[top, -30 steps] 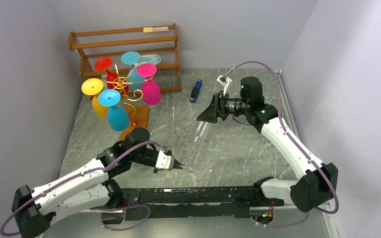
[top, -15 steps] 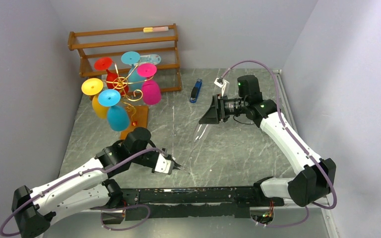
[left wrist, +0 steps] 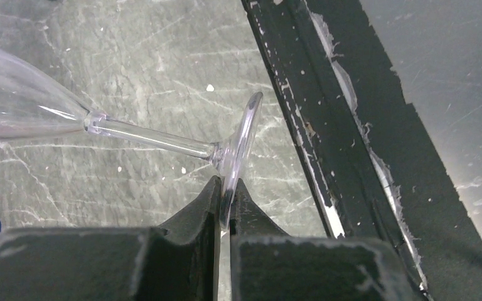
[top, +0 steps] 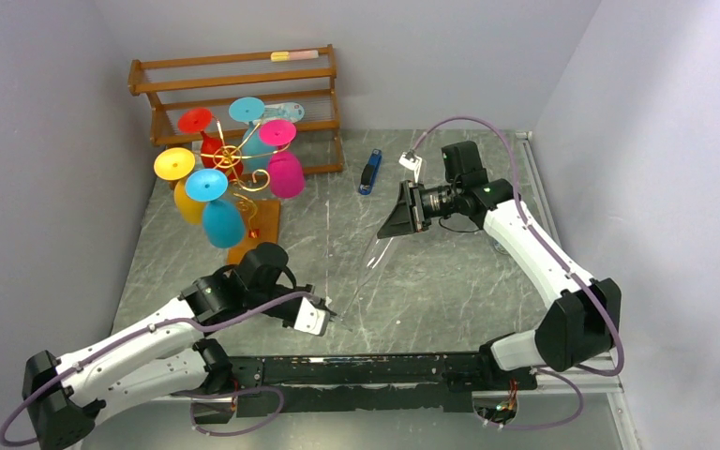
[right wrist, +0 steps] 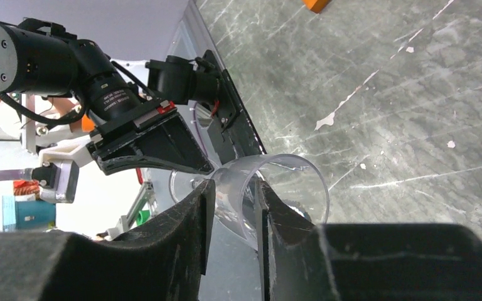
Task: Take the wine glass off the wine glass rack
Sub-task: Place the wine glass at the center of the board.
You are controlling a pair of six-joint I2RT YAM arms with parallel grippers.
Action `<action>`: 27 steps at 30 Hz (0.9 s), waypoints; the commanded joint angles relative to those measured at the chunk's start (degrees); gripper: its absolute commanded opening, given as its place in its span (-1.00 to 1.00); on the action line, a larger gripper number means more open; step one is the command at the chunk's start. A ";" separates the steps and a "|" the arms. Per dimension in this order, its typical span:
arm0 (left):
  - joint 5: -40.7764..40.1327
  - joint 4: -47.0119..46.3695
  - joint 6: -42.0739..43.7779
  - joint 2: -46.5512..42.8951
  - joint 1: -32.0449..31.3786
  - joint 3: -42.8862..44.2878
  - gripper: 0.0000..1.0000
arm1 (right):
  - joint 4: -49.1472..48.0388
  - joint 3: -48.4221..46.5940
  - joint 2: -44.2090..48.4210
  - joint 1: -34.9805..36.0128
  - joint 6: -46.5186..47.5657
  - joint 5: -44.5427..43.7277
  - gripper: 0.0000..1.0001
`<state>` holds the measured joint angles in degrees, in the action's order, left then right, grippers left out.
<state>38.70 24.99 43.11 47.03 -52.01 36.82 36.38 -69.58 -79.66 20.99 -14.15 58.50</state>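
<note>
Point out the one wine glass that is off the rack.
The clear wine glass: left gripper pinches its foot, right gripper straddles its rim. The coloured glasses all hang on the gold rack.

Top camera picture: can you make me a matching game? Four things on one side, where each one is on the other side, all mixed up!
Things:
1. left hand
2. right hand
3. pink glass
4. blue thing

Places:
A. hanging on the rack
B. lying on the table
C. pinching the foot of the clear glass
D. one finger on each side of that glass's rim

Pairs: 1-C, 2-D, 3-A, 4-B
</note>
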 commanded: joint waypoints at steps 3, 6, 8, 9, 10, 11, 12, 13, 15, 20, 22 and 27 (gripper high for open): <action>-7.58 -2.29 5.93 1.96 0.50 2.88 -0.90 | 8.21 -0.89 -1.56 0.98 -0.04 6.00 -0.28; -8.14 -3.78 5.50 1.69 0.45 2.03 -0.90 | 7.74 -1.00 -1.25 1.03 -0.60 6.01 -0.22; -8.37 -3.82 5.68 1.90 0.45 1.79 -0.90 | 8.80 -1.61 -1.60 1.14 -0.06 5.85 -0.26; -8.64 -3.81 5.80 2.18 0.49 1.69 -0.90 | 9.89 -1.69 -1.78 1.27 0.52 5.71 -0.30; -9.22 -4.00 5.84 2.52 0.48 1.56 -0.90 | 10.04 -1.40 -1.83 1.43 0.68 5.59 -0.33; -9.55 -4.41 5.84 2.73 0.49 1.47 -0.90 | 9.76 -0.90 -1.84 1.57 0.42 5.75 -0.37; -9.85 -4.67 5.83 2.89 0.49 1.38 -0.90 | 9.36 -0.19 -1.74 1.64 0.15 6.10 -0.41; -10.12 -4.94 5.80 2.91 0.50 1.22 -0.90 | 9.11 0.10 -1.73 1.76 0.10 6.90 -0.44; -10.70 -5.65 5.73 2.37 0.46 0.79 -0.90 | 9.14 0.23 -1.58 2.22 0.41 8.06 -0.47; -10.52 -7.30 5.13 0.88 0.48 -0.15 -0.90 | 8.96 1.78 -0.44 3.33 0.76 8.37 -0.30; -10.42 -6.98 5.50 1.24 0.49 0.27 -0.90 | 8.60 2.53 -0.07 4.08 0.77 8.55 -0.24; -10.75 -7.46 5.52 1.01 0.59 0.56 -0.90 | 9.43 1.79 -0.10 6.36 1.94 8.03 -0.29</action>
<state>33.82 28.75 48.69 48.10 -52.40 36.05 39.79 -68.60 -81.14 22.26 -10.87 59.72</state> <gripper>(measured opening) 0.082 0.379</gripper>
